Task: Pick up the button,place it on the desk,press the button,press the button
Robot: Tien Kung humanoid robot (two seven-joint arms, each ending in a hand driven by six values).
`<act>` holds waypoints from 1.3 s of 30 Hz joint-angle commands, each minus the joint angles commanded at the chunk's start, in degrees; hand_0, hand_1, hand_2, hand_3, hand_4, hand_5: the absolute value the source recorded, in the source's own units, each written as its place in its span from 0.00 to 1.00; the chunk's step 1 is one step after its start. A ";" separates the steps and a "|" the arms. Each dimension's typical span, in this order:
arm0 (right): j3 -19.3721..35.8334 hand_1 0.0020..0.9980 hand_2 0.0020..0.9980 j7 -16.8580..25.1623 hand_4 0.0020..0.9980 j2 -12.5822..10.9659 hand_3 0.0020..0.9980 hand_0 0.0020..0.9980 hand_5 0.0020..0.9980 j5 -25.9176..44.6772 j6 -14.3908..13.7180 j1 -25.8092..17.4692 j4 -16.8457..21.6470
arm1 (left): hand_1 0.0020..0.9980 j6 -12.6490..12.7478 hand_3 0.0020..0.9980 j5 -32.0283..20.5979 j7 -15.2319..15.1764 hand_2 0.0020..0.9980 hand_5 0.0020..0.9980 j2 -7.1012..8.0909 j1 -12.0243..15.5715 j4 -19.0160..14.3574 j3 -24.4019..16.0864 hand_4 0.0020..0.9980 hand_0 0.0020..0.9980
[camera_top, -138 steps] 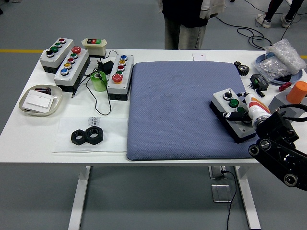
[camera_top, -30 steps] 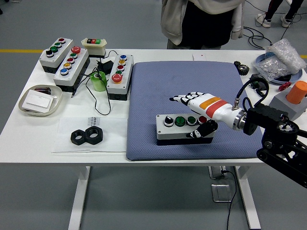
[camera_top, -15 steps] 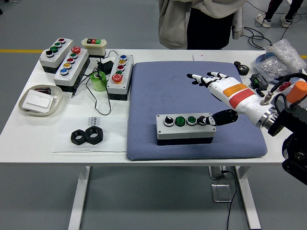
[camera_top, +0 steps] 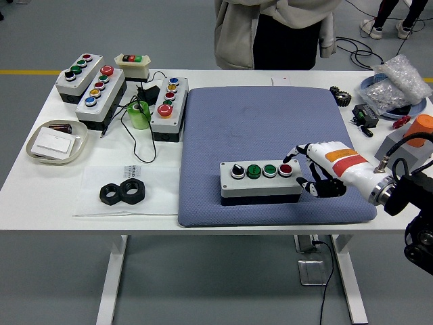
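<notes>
A grey button box [camera_top: 260,180] lies on the blue mat [camera_top: 270,122], near the mat's front edge. Its top carries a black knob, two green buttons and a red button [camera_top: 285,169] at the right end. My right hand [camera_top: 312,173], white with an orange band, is at the box's right end. Its fingers [camera_top: 302,152] are curled downward, with the tips just right of the red button; I cannot tell if they touch it. The hand holds nothing. My left arm is out of view.
Several other button boxes [camera_top: 169,105] stand at the table's back left, beside a green roll [camera_top: 140,115]. Two black nuts [camera_top: 124,192] and a tray [camera_top: 57,141] lie at the left. An orange object [camera_top: 421,128] and a parts bag [camera_top: 399,80] are at the right. A person [camera_top: 270,34] stands at the far side.
My right hand set the box near the mat's front, lifted up and back with fingers spread, then came down with fingers curled at the box's right end. The person shifted at the far side.
</notes>
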 joint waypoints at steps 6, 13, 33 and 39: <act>0.08 0.00 0.05 -0.29 0.56 0.02 0.65 0.12 0.00 -0.04 0.53 -0.16 -0.19 | 0.78 0.01 0.76 -0.20 -0.03 0.85 1.00 0.05 -0.08 -0.04 0.16 0.53 0.74; 0.21 0.00 0.05 -0.67 0.54 0.34 0.69 0.12 0.00 -0.29 0.08 -0.17 -0.92 | 0.78 0.00 0.76 -0.49 -0.17 0.85 1.00 0.12 -0.21 -0.08 0.37 0.53 0.74; -1.54 0.00 0.06 -1.50 0.51 1.66 0.70 0.11 0.00 -0.58 1.58 1.74 -2.42 | 0.78 0.04 0.76 -0.58 -0.21 0.85 1.00 0.20 -0.50 -0.11 0.53 0.53 0.74; -2.28 0.00 0.06 -1.53 0.50 1.83 0.70 0.11 0.00 -0.54 1.65 1.94 -3.10 | 0.78 0.03 0.76 -0.54 -0.18 0.85 1.00 0.20 -0.50 -0.13 0.54 0.53 0.74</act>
